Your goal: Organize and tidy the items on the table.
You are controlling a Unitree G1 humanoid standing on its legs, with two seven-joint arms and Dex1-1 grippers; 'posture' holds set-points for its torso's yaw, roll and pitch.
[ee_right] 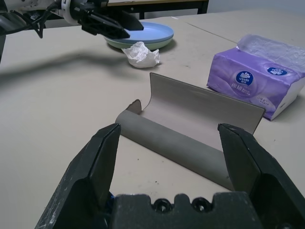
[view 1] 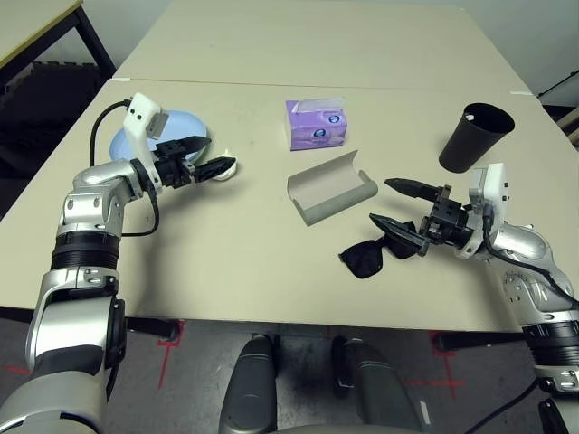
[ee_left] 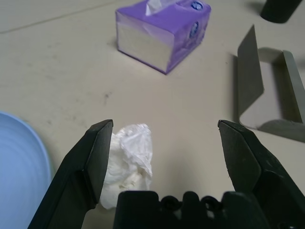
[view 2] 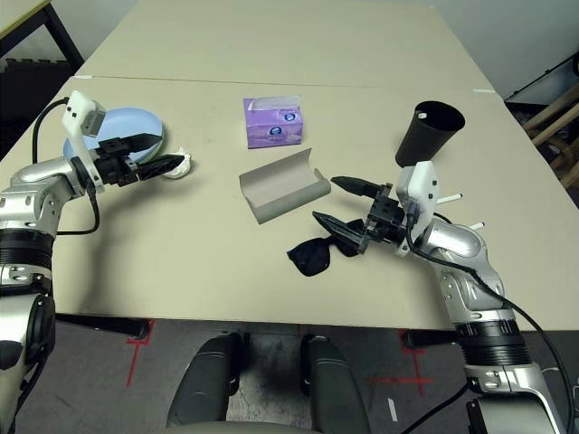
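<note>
A light blue plate [view 1: 149,134] rests on a pale green plate [ee_right: 157,44] at the table's left. Just right of them lies the crumpled white tissue wad [view 1: 227,165]. My left gripper [view 1: 217,155] is open above the wad, which lies on the table, clear of the fingers. The grey glasses case [view 1: 330,192] lies open in the middle of the table [view 1: 226,262]. Black sunglasses [view 1: 366,259] lie in front of it. My right gripper [view 1: 382,202] is open just above the sunglasses' right side, pointing at the case, with nothing between its fingers.
A purple tissue box [view 1: 317,124] stands behind the case. A tall black cup [view 1: 475,136] stands at the right, behind my right arm. A second table [view 1: 308,41] adjoins at the back.
</note>
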